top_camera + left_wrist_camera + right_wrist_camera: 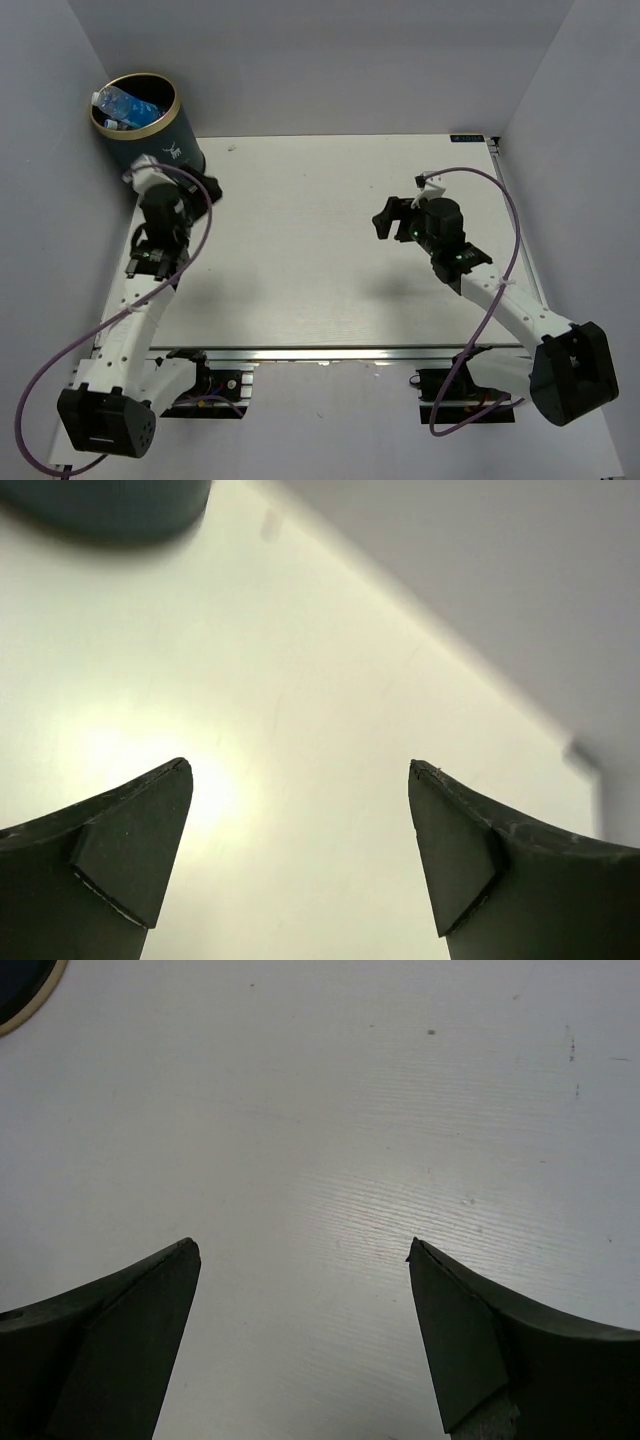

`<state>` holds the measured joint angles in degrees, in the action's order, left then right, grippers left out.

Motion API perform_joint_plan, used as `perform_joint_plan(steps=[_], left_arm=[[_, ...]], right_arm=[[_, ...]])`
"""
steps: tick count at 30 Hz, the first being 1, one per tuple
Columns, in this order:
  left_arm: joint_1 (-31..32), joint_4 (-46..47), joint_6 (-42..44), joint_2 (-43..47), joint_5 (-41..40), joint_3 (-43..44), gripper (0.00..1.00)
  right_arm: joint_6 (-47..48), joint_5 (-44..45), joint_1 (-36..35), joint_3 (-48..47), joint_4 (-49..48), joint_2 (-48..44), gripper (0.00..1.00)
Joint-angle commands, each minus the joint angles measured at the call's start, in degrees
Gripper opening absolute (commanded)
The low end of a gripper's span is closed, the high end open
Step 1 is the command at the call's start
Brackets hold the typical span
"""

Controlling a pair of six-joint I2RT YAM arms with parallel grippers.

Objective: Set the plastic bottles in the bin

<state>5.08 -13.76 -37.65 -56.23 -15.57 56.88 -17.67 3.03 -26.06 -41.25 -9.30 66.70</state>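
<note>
1. The bin [150, 150] stands upright at the 10 o'clock corner of the tabletop [320, 270] in the top view, with its mouth open to the camera.
2. The bottles [124, 104] lie inside the bin. Clear plastic and blue labels show against the black inside, heaped toward the 9 o'clock side of the mouth. How many there are cannot be told.
3. The left hand [300, 768] is spread wide, with only bare tabletop showing between its two dark fingers.
4. In the top view the left hand sits at 5 o'clock from the bin, just beside the foot of its wall. Whether it touches the bin cannot be told.
5. In the left wrist view the bin's wall is a blurred dark shape in the 11 o'clock corner, and a grey wall [480, 570] fills the 1 o'clock side.
6. The right hand [300, 1248] is also spread wide, with only pale, faintly ridged tabletop in the gap.
7. In the top view the right hand hangs over the 3 o'clock half of the tabletop, well apart from the bin, its fingers pointing toward 9 o'clock.
8. In the right wrist view a sliver of the bin's tan rim shows in the 11 o'clock corner.
9. A purple cable [60, 370] loops along each arm.
</note>
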Motion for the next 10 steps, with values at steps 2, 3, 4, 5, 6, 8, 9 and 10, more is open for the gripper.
perform_joint_plan(steps=[2,3,4,5,6,8,9,10], left_arm=[[2.56,1.12,-3.40,1.73,3.89,-8.62,0.98],[2.48,-0.20,-3.14,2.00,3.10,-8.11,0.98],[2.56,-1.43,-2.70,2.09,2.66,-7.41,0.98],[2.56,-2.40,-2.08,2.26,3.18,-6.36,0.98],[2.56,-2.50,-1.38,3.05,3.62,-6.26,0.98],[2.56,-1.54,-0.94,4.28,4.06,-6.87,0.98],[2.56,-1.27,-0.94,5.41,3.89,-8.00,0.98],[2.56,-1.27,-1.02,5.77,3.36,-8.28,0.98]], right_arm=[[-1.93,4.53,-0.04,1.35,-2.56,-4.28,0.89],[-2.45,5.31,0.05,1.70,-3.09,-4.90,0.89],[-3.33,6.11,0.05,2.14,-4.48,-5.61,0.89],[-3.42,6.37,-0.04,3.54,-5.19,-6.83,0.89],[-3.42,6.38,-0.04,4.33,-5.98,-7.36,0.89],[-3.25,7.08,-0.04,6.00,-8.18,-8.77,0.89],[-3.16,7.08,-0.04,6.71,-8.45,-9.12,0.89],[-3.16,7.17,-0.04,6.71,-8.45,-9.30,0.90]])
